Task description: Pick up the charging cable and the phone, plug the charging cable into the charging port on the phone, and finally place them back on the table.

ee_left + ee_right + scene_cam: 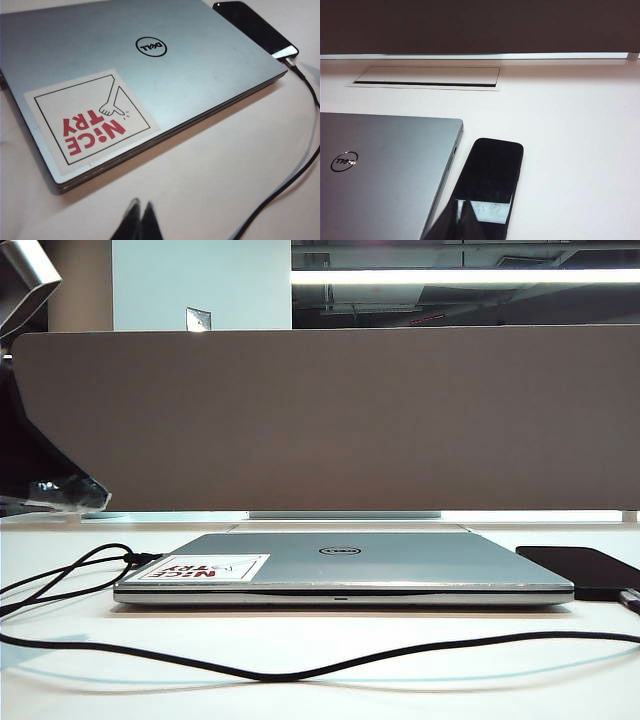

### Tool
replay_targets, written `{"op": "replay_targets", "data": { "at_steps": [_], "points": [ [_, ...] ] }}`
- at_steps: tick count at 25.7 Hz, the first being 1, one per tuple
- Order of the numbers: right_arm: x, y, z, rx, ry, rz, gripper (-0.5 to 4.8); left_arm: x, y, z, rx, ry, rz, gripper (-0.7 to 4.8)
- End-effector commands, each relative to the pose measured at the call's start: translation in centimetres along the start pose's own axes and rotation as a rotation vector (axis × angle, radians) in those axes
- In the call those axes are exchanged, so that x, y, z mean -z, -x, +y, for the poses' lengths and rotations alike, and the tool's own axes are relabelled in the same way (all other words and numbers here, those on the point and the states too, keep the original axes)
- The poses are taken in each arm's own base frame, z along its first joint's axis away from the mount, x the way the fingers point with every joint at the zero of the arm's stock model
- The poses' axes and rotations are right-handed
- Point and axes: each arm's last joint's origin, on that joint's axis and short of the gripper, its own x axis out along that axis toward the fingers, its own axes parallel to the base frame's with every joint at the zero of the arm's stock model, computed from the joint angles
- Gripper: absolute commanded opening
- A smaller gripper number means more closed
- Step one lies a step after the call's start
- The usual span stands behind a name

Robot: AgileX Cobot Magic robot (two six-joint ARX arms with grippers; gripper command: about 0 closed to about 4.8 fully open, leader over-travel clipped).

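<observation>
Black charging cable (pixel 300 672) sits plugged into glossy black phone (pixel 487 187) on white table (pixel 400 690); left gripper (pixel 139 220) and right gripper (pixel 457 220), both closed and empty, hover. Task judged complete; only retreat remains.

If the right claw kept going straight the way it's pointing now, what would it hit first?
Hard to say: in the right wrist view the right claw, shut, shows over the phone's near end, beside the laptop. Its height above the phone is unclear, and so is whether it would meet the phone or pass over it to something beyond.
</observation>
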Motion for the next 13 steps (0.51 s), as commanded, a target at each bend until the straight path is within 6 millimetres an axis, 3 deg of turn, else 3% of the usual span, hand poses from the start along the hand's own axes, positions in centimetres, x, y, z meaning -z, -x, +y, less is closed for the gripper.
{"op": "replay_targets", "data": {
  "at_steps": [1,5,10,13],
  "points": [
    [-0.3,0.1,0.0,0.002,-0.002,-0.025,0.22,-0.4,0.0,-0.1,0.007,-0.002,-0.041,-0.06],
    [-0.3,0.1,0.0,0.001,-0.002,-0.024,0.22,-0.4,0.0,-0.1,0.009,-0.002,-0.050,-0.06],
    [-0.3,0.1,0.0,0.002,-0.002,-0.025,0.22,-1.7,1.2,0.1,-0.002,-0.009,-0.193,-0.06],
    [-0.3,0.1,0.0,0.001,-0.002,-0.024,0.22,-2.4,2.7,1.7,-0.135,0.003,-0.300,-0.06]
  ]
}}
